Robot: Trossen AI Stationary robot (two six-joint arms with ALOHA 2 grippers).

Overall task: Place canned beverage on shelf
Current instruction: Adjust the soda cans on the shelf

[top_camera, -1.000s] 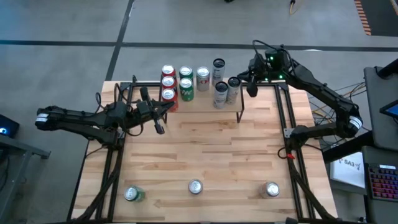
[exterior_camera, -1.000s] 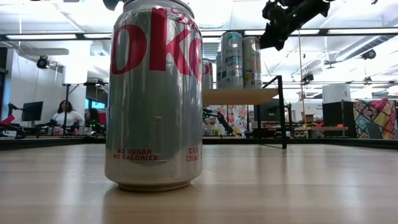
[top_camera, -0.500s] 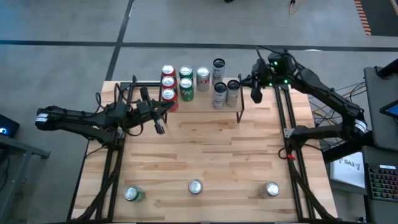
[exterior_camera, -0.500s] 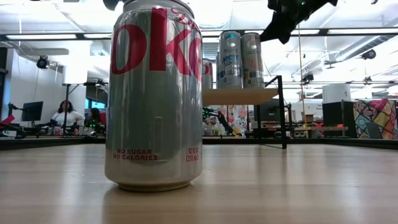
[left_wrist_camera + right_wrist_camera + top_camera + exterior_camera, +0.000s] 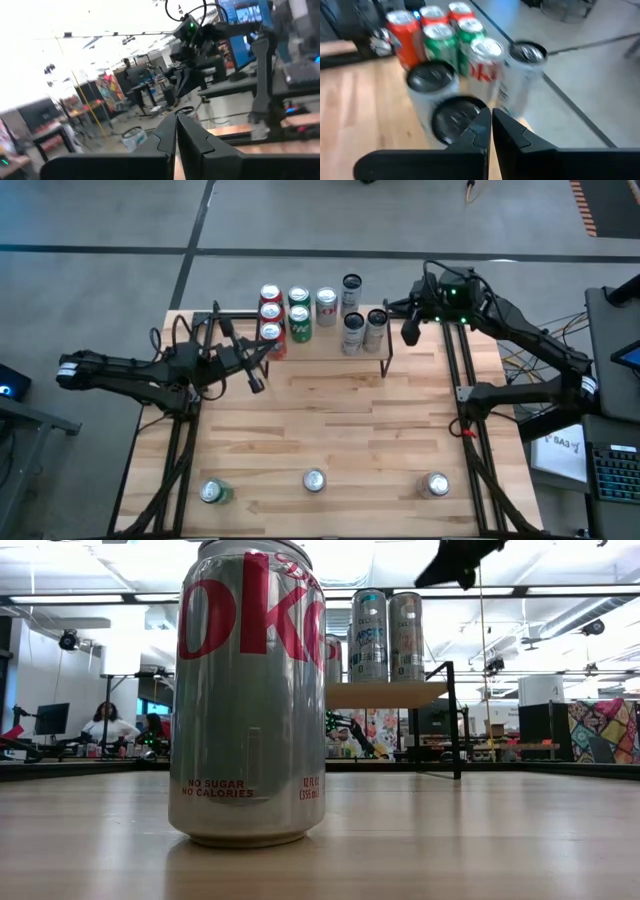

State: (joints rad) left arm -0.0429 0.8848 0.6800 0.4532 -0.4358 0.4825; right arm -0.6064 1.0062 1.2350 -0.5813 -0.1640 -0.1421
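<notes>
Left gripper (image 5: 256,383): fingers closed on nothing, hovering over the table just left of the shelf.
Shelf (image 5: 330,348): far middle of the table; on it stand three red cans (image 5: 270,313), two green cans (image 5: 299,312), a silver Diet Coke can (image 5: 326,304) and three tall slim cans (image 5: 358,318). That part of the job looks done.
Right gripper (image 5: 410,330): fingers closed, empty, raised just right of the shelf.
Left to do: a green can (image 5: 212,493), a silver can (image 5: 314,481) and another silver can (image 5: 437,484) stand along the near edge, well apart from the shelf.
</notes>
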